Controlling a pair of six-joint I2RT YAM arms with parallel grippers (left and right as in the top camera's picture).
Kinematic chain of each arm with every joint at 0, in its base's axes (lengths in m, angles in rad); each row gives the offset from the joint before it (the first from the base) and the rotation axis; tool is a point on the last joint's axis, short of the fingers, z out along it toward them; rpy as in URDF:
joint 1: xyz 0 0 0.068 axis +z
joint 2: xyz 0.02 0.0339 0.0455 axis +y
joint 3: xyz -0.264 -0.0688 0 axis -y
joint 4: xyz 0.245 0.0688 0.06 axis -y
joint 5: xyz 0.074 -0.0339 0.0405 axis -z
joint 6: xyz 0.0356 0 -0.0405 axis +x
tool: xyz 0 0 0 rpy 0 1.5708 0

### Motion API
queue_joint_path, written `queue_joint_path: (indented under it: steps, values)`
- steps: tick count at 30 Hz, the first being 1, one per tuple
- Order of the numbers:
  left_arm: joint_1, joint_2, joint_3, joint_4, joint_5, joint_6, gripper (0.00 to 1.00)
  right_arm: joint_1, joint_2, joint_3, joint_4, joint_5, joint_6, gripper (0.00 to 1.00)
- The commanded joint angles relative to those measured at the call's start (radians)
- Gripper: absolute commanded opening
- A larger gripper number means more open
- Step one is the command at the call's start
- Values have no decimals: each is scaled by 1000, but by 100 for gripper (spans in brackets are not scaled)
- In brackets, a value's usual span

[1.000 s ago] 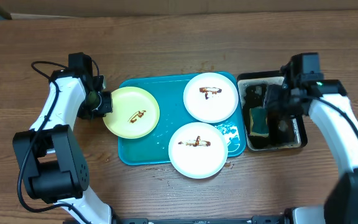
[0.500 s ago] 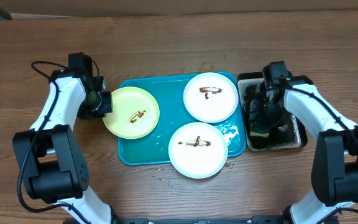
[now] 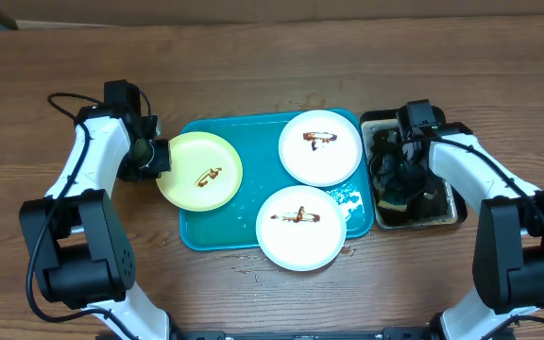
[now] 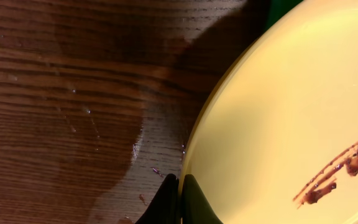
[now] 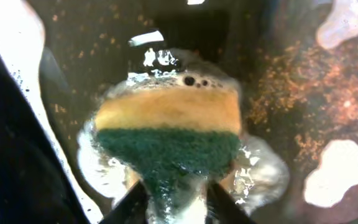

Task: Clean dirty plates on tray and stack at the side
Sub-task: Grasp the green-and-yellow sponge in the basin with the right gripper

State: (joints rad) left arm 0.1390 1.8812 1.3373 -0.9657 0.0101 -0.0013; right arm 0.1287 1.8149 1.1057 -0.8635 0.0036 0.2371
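A pale yellow-green plate (image 3: 201, 170) with a brown smear overhangs the left edge of the teal tray (image 3: 253, 142). My left gripper (image 3: 156, 157) is shut on that plate's left rim; the left wrist view shows its gripper (image 4: 180, 188) pinching the plate (image 4: 291, 112) edge above the wood. Two white plates, one at the back (image 3: 320, 146) and one at the front (image 3: 300, 228), lie on the tray, each smeared. My right gripper (image 3: 400, 181) is down in the black basin (image 3: 414, 117). In the right wrist view that gripper (image 5: 176, 202) is closing on a yellow-and-green sponge (image 5: 166, 134) in the dirty water.
The basin sits against the tray's right side and holds dark water with brown flecks (image 5: 303, 74). A small foamy puddle (image 3: 348, 201) lies on the tray's right part. A wet patch (image 4: 92, 143) marks the wood left of the tray. A cardboard edge (image 3: 253, 11) runs along the back.
My right arm swung left over the basin, went down onto the sponge, and its jaws are closing on it. The left arm and the three plates have not moved.
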Motion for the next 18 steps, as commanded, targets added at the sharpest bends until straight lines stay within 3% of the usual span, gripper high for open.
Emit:
queue_joint_path:
  steps: [1, 5, 9, 18]
  values:
    - [-3, -21, 18, -3, -21, -14, 4, 0, -6, -26, -5, 4, 16, 22]
    - [-3, -21, 18, -3, -20, -14, 4, 0, -6, -26, 2, 34, 72, 10]
    - [-3, -21, 18, -5, -20, -14, 4, 0, -6, 3, 13, 32, 74, 4]
    - [-3, -21, 18, -8, -20, -14, 4, -13, -14, 259, -138, 66, 70, 4]
